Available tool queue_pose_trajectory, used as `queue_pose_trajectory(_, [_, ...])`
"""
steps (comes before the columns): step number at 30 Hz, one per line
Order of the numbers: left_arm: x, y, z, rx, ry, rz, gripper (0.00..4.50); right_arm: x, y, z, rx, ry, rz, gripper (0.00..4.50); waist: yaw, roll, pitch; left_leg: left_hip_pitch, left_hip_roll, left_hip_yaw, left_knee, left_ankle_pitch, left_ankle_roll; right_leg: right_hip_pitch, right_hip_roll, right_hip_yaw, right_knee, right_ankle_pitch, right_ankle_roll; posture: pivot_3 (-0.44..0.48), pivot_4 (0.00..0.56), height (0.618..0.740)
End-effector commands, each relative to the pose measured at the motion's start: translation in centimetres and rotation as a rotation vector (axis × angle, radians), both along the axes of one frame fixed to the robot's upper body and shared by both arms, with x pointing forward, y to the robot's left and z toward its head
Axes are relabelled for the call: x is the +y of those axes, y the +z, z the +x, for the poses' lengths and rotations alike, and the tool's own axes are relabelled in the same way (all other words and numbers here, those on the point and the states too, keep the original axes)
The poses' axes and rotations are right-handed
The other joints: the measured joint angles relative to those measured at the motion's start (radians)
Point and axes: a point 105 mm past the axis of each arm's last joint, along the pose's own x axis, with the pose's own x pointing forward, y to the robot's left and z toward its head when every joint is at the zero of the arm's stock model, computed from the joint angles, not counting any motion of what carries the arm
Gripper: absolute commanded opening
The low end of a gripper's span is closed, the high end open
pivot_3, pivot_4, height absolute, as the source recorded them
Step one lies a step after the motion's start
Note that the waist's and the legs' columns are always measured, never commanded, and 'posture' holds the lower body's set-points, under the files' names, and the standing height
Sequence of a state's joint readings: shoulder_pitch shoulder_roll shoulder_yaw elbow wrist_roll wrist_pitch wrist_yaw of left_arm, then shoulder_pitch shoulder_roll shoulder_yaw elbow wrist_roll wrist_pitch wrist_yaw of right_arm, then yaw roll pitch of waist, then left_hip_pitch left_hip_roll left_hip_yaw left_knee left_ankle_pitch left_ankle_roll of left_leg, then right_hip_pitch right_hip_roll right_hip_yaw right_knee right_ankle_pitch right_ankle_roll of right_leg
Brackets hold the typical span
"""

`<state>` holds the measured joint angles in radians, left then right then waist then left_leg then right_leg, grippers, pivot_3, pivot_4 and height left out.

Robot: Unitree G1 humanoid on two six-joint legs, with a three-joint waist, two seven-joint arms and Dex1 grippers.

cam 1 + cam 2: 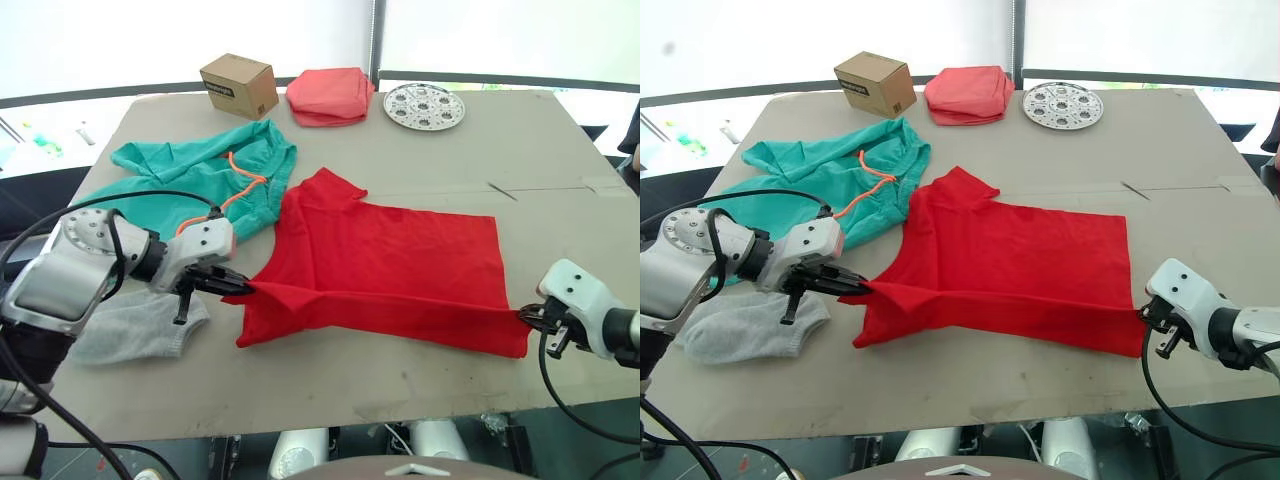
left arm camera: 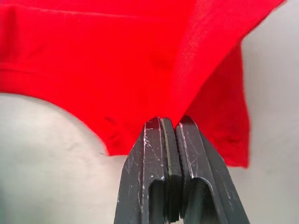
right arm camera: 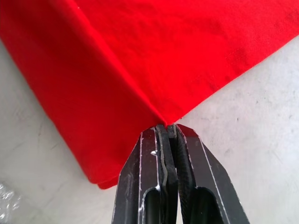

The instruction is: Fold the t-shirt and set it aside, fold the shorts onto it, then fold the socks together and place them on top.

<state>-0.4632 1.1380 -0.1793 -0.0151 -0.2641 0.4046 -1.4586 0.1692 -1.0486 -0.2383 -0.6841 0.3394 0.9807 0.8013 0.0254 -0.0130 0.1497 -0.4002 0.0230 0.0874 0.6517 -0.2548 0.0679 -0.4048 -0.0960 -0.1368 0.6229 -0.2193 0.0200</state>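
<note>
The red t-shirt point(image 1: 385, 260) lies spread across the middle of the grey table point(image 1: 540, 150), its cotton smooth and already doubled into a rough rectangle, one short sleeve poking out toward the far side. The left gripper point(image 1: 238, 288) pinches the near left edge of the cloth, its two black fingers point(image 2: 154, 154) pressed tight with a ridge of fabric between them. The right gripper point(image 1: 528, 318) is clamped the same way on the shirt's near right corner (the wrist view shows the fold squeezed to a sharp point). The teal shorts point(image 1: 205, 175) sit crumpled just beyond the shirt's left side, touching it, their orange cord point(image 1: 238, 190) looping over the soft folds. The grey knit socks point(image 1: 135, 330) lie flat under the left arm. At the far edge stand a cardboard box point(image 1: 238, 85), a folded pink cloth point(image 1: 330, 95) and a round perforated metal plate point(image 1: 424, 105).
</note>
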Motion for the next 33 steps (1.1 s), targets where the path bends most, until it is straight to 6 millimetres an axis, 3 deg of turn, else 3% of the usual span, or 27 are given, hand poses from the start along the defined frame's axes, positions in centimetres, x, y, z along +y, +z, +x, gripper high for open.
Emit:
queue_pose_trajectory(1, [-0.4,0.1,1.4,-0.062,-0.017,0.027,0.0,-0.1,0.1,0.5,-0.026,-0.011,-0.024,0.05,0.001,0.0,0.0,0.0,0.0,0.0,0.0,0.0,0.0,0.0,0.0,0.0,0.0,0.0,0.0,0.0,0.15,0.736])
queue_pose_trajectory(6, [-1.3,-0.2,3.0,-0.123,-0.019,0.004,0.0,0.3,-0.1,1.3,-0.043,-0.018,-0.013,0.05,0.0,-0.002,0.0,0.0,0.0,0.0,0.001,0.0,0.0,0.0,0.0,0.0,0.001,0.001,0.002,0.0,0.15,0.736])
queue_pose_trajectory(8, [-1.3,0.0,3.3,-0.128,0.001,-0.022,0.56,0.7,0.1,1.6,-0.053,-0.034,0.035,0.0,-0.001,-0.002,0.0,0.0,0.0,0.0,0.001,0.0,0.0,0.0,0.0,0.0,0.001,0.001,0.002,0.0,0.15,0.736])
queue_pose_trajectory(9, [-1.2,0.2,3.3,-0.12,0.016,-0.036,0.87,0.9,0.1,1.6,-0.056,-0.036,0.049,0.63,-0.002,-0.002,0.0,0.0,0.0,0.0,0.001,0.001,0.0,0.0,0.0,0.0,0.001,0.002,0.003,0.0,0.15,0.736])
queue_pose_trajectory(10, [-1.0,0.3,3.3,-0.111,0.027,-0.046,1.15,1.0,0.2,1.6,-0.057,-0.038,0.056,0.75,-0.004,-0.002,0.0,0.0,0.0,-0.001,0.001,0.001,0.0,0.0,0.0,0.0,0.001,0.002,0.003,0.0,0.15,0.736])
queue_pose_trajectory(12, [-0.9,1.5,3.2,-0.087,0.101,-0.139,1.9,0.6,0.5,1.4,-0.086,-0.065,0.044,1.54,-0.007,-0.002,0.0,0.0,0.0,0.0,0.001,0.001,-0.001,0.0,0.0,0.0,0.002,0.002,0.003,0.0,0.15,0.736])
queue_pose_trajectory(15, [-0.4,3.5,1.8,0.037,0.204,-0.3,3.17,1.0,2.3,0.4,-0.121,-0.089,0.165,2.85,-0.009,-0.003,0.001,-0.001,0.001,-0.002,0.002,0.002,-0.003,0.0,0.0,-0.001,0.002,0.002,0.003,0.0,0.15,0.736])
queue_pose_trajectory(20, [-1.2,3.1,0.0,0.131,0.222,-0.396,3.17,5.3,3.3,-1.1,-0.119,0.084,0.374,2.85,-0.011,-0.003,0.0,0.002,0.001,-0.001,0.002,0.001,-0.001,0.002,0.0,0.0,0.003,0.001,0.005,0.0,0.15,0.736])
queue_pose_trajectory(23, [-3.4,2.4,-1.1,0.22,0.204,-0.473,2.32,8.6,3.5,-0.8,-0.119,0.162,0.521,2.02,-0.011,-0.003,0.0,0.003,0.001,-0.003,0.002,0.001,0.0,0.003,0.0,0.0,0.003,0.001,0.005,0.0,0.15,0.736])
queue_pose_trajectory(27, [-4.5,0.1,-1.5,0.249,0.275,-0.527,0.45,11.2,3.4,0.5,-0.174,0.193,0.599,0.17,-0.011,-0.003,0.0,0.003,0.0,-0.004,0.003,0.001,-0.001,0.003,0.0,0.001,0.003,0.0,0.004,0.0,0.15,0.736])
queue_pose_trajectory(28, [-4.3,-0.6,-1.5,0.248,0.314,-0.536,0.08,11.7,3.3,0.8,-0.187,0.177,0.629,0.0,-0.011,-0.004,-0.001,0.003,0.0,-0.004,0.003,0.002,-0.002,0.003,0.0,0.001,0.003,0.001,0.005,0.0,0.15,0.736])
queue_pose_trajectory(33, [-1.3,-1.3,-0.5,0.207,0.554,-0.668,0.08,12.1,-0.9,0.7,-0.141,0.135,0.523,0.0,-0.008,-0.004,-0.001,0.002,0.0,-0.004,0.001,0.003,-0.005,0.003,0.001,0.001,0.003,0.001,0.004,0.0,0.15,0.736])
